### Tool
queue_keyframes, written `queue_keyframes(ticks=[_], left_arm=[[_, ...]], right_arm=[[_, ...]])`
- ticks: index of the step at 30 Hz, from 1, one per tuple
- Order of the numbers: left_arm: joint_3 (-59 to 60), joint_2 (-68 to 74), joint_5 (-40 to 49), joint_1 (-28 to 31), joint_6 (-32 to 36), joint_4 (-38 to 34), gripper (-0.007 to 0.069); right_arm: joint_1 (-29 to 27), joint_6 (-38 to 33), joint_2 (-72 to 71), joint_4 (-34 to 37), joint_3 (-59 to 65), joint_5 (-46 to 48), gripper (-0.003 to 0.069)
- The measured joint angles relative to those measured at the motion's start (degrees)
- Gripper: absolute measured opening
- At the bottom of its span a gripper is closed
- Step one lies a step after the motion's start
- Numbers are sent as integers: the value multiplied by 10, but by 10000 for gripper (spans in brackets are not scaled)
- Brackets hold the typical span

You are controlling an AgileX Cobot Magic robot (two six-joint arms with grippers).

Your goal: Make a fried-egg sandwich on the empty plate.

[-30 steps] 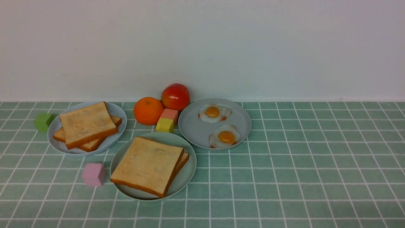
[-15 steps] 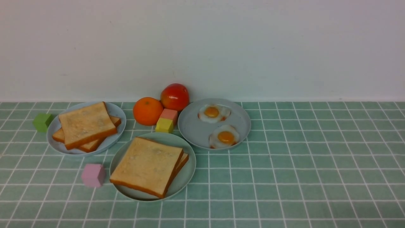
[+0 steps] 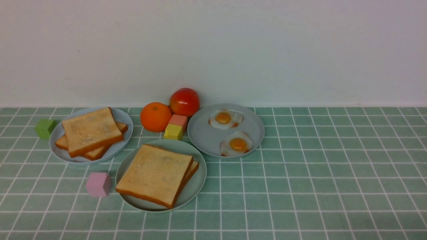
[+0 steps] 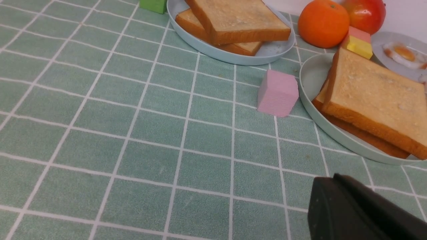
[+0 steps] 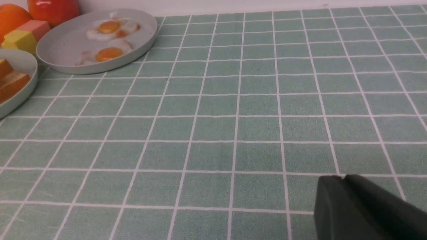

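Neither arm is seen in the front view. The left gripper (image 4: 337, 190) is shown only as a dark tip cut off at the corner of its wrist view; its jaws are closed together, nothing between them. The right gripper (image 5: 342, 186) is likewise cut off at the frame corner; a thin seam is seen at its tip, but whether the jaws are parted cannot be told, and nothing is seen held. The sandwich (image 3: 156, 174) is found on the mint plate (image 3: 196, 186), near the front of the tiled table (image 3: 317, 186); two toast slices are stacked, the lower mostly covered by the upper, and any egg between them is hidden. Two eggs (image 3: 237, 144) lie on the grey plate (image 3: 203, 136) behind and to the right. Two more slices (image 3: 90, 130) are stacked on the left plate (image 3: 121, 116), cut off in the left wrist view. The sandwich lies near the left gripper, apart from it; well apart from the right gripper, where only its edge and the plate rim are seen.
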Motion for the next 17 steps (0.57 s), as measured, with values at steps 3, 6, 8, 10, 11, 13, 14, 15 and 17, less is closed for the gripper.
queue_keyframes(ticks=[3, 6, 8, 10, 11, 13, 14, 15, 17], left_arm=[[0, 0, 0, 0, 0, 0, -13], [0, 0, 0, 0, 0, 0, -11], [0, 0, 0, 0, 0, 0, -11], [0, 0, 0, 0, 0, 0, -10], [0, 0, 0, 0, 0, 0, -10], [0, 0, 0, 0, 0, 0, -9], [0, 0, 0, 0, 0, 0, -9], [0, 0, 0, 0, 0, 0, -9], [0, 0, 0, 0, 0, 0, -9]], right_arm=[[0, 0, 0, 0, 0, 0, 58], [0, 0, 0, 0, 0, 0, 62], [0, 0, 0, 0, 0, 0, 64], [0, 0, 0, 0, 0, 0, 69], [0, 0, 0, 0, 0, 0, 71], [0, 0, 0, 0, 0, 0, 76], [0, 0, 0, 0, 0, 0, 76], [0, 0, 0, 0, 0, 0, 78], [0, 0, 0, 0, 0, 0, 81]])
